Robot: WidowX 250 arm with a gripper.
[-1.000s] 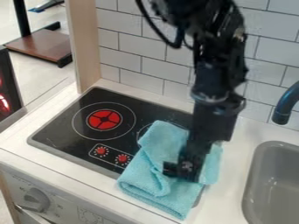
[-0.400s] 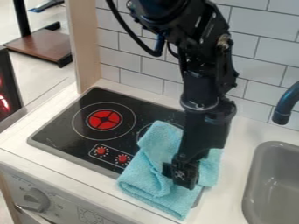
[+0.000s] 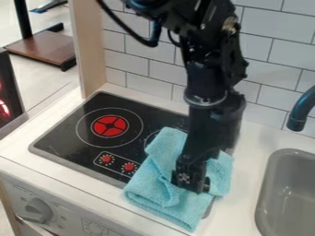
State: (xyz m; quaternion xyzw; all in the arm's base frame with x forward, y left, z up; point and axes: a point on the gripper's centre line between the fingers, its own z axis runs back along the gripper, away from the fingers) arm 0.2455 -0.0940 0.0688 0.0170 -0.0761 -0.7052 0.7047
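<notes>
One towel [image 3: 150, 184], lapping the stove [image 3: 61, 133], is best pinched deep; whether the claw [image 3: 193, 183] is spread cannot be told.

One cooktop [image 3: 61, 133] is showing two burner rings [image 3: 110, 126] and two red knobs [image 3: 106, 158], and one grey dial [image 3: 38, 210] is also showing. One cloth [image 3: 154, 179] is lying here and one gripper [image 3: 192, 185] is hanging. Besides these, one sink [image 3: 269, 161], one faucet [image 3: 298, 115] and one brown platform [image 3: 43, 48] are being visible.
</notes>
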